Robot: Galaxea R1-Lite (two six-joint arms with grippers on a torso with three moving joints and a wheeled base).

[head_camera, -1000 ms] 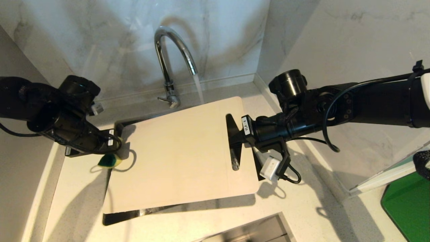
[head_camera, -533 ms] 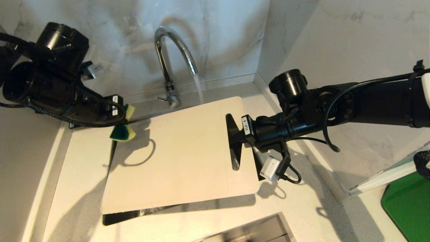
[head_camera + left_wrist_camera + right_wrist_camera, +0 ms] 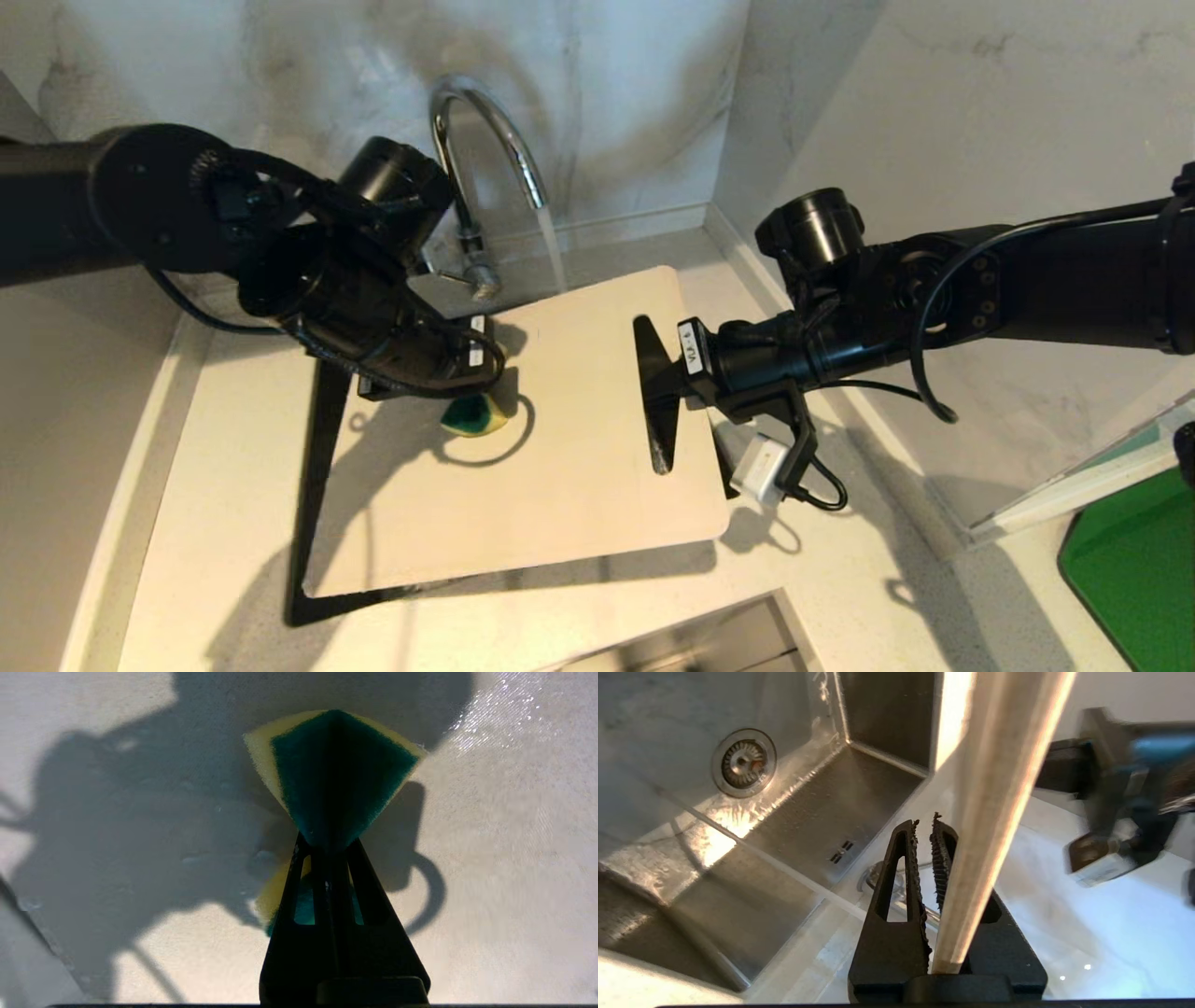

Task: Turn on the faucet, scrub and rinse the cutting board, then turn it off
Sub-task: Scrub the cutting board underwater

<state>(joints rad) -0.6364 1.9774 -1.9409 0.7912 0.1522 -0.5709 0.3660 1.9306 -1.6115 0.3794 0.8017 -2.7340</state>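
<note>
The cutting board (image 3: 560,467) is held over the sink, tilted, with its slotted end to the right. My right gripper (image 3: 655,375) is shut on the strip beside the handle slot; in the right wrist view the board's edge (image 3: 999,788) runs between the fingers of my right gripper (image 3: 924,826). My left gripper (image 3: 478,397) is shut on a folded green and yellow sponge (image 3: 474,415), low over the board's upper middle. In the left wrist view the sponge (image 3: 336,770) juts past my left gripper (image 3: 329,842) onto the wet board (image 3: 514,858). The faucet (image 3: 485,140) runs water (image 3: 553,247) down behind the board's far edge.
The faucet's side lever (image 3: 457,276) sits just behind my left wrist. Under the board lies the steel sink (image 3: 808,812) with its drain (image 3: 743,763). A bright green mat (image 3: 1134,560) lies at the far right, and a second basin (image 3: 709,644) shows at the near edge.
My left arm has swung from the counter at the board's left edge, up and then right, bringing the sponge over the board's upper middle. The right gripper still holds the board.
</note>
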